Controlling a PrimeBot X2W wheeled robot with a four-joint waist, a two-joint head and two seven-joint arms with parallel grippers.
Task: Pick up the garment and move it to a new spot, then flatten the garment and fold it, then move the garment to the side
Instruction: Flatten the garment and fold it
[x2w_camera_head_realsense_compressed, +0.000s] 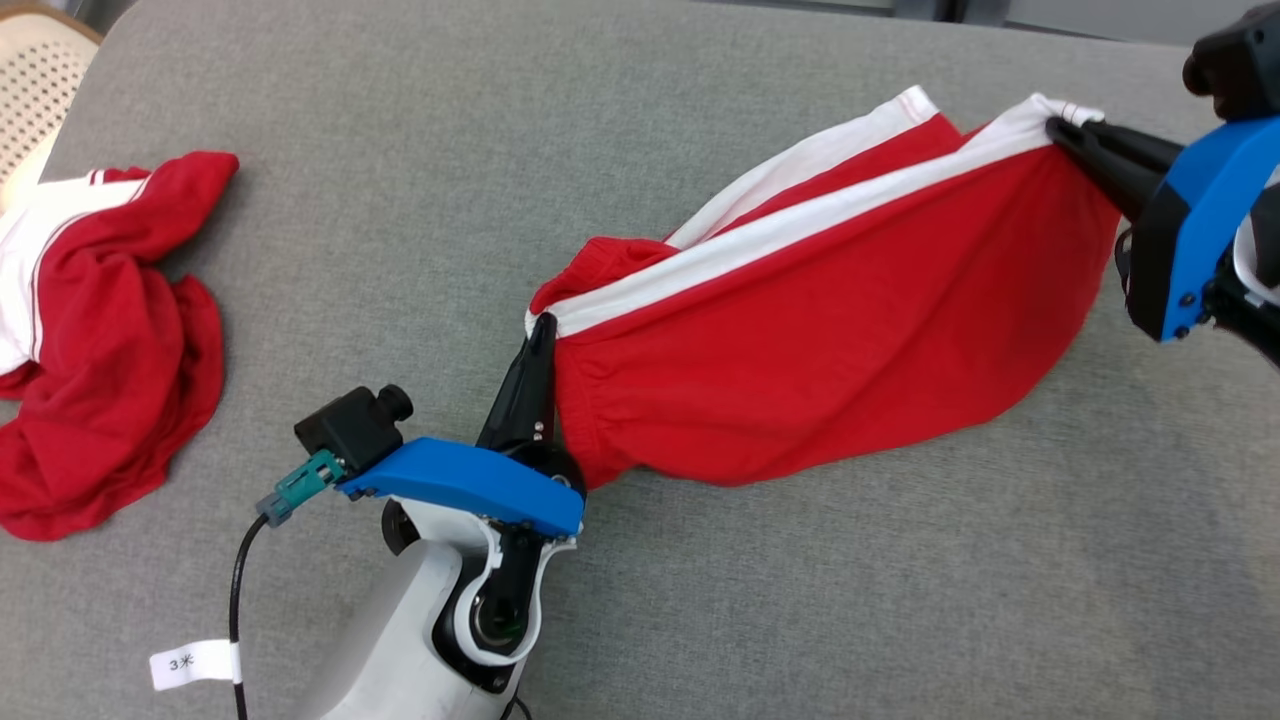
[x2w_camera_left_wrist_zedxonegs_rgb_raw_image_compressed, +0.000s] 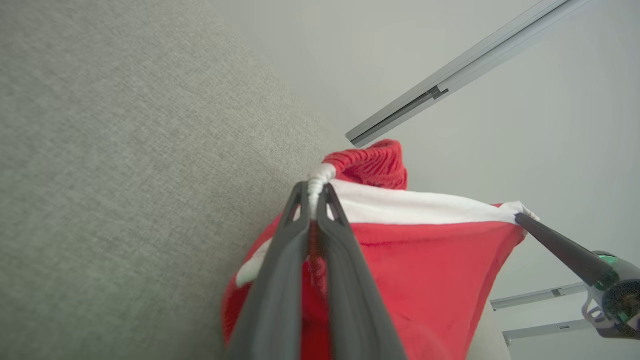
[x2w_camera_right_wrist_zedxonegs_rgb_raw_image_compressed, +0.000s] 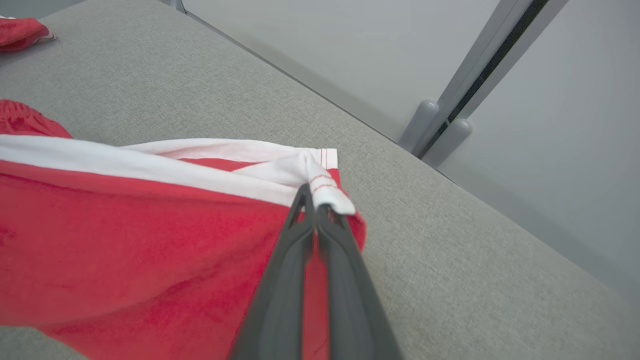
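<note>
- Shorts (x2w_camera_head_realsense_compressed: 820, 330) are stretched between both arms over the desk (x2w_camera_head_realsense_compressed: 800, 620), running from 8 to 2 o'clock.
- Left fingers (x2w_camera_head_realsense_compressed: 525, 385) pinch the waistband corner; right fingers (x2w_camera_head_realsense_compressed: 1105, 150) pinch the white-striped hem.
- Step: probably carrying to a new spot.
- Next: lower both ends together, taut, to lay it flat.

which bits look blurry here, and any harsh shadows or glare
Head view: sharp, even light, no glare, soft shadow under the shorts. Left wrist view: the left end effector blurs toward the bottom edge. Right wrist view: the right end effector blurs likewise.
</note>
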